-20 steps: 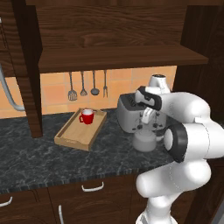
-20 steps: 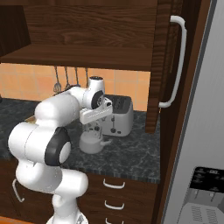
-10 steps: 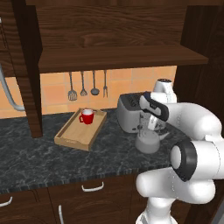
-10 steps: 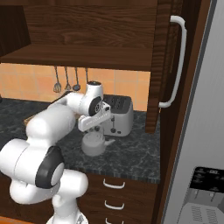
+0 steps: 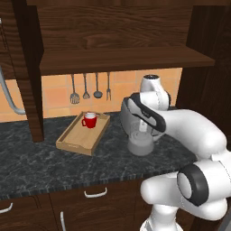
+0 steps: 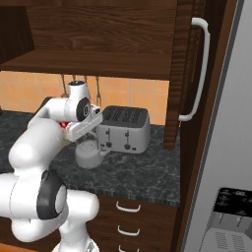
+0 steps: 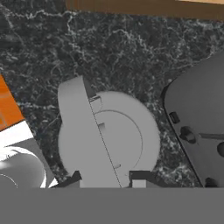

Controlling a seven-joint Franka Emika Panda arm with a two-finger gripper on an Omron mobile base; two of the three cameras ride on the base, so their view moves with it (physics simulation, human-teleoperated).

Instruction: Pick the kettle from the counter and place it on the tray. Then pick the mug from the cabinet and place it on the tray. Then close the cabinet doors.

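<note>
The grey kettle (image 5: 140,145) (image 6: 88,154) hangs from my gripper just above the dark speckled counter (image 5: 45,162), right of the light-wood tray (image 5: 82,133). The red mug (image 5: 89,120) sits on the tray's far end. My gripper (image 5: 143,131) (image 6: 91,140) points down right over the kettle. From above, the hand view has the kettle (image 7: 127,140) with its arched handle (image 7: 81,127) running between my two fingertips, and the gripper (image 7: 106,178) is shut on that handle. The cabinet (image 5: 122,58) is open, and its right door (image 6: 182,74) is swung out.
A silver toaster (image 6: 123,129) (image 7: 197,118) stands just behind and right of the kettle, close to my hand. Utensils (image 5: 85,88) hang on the back wall. A grey fridge (image 6: 221,147) borders the right. The left door's handle (image 5: 9,97) juts in at the left.
My hand has carried the kettle left toward the tray, with the jaws still closed round its handle. The kettle is held just above the counter.
</note>
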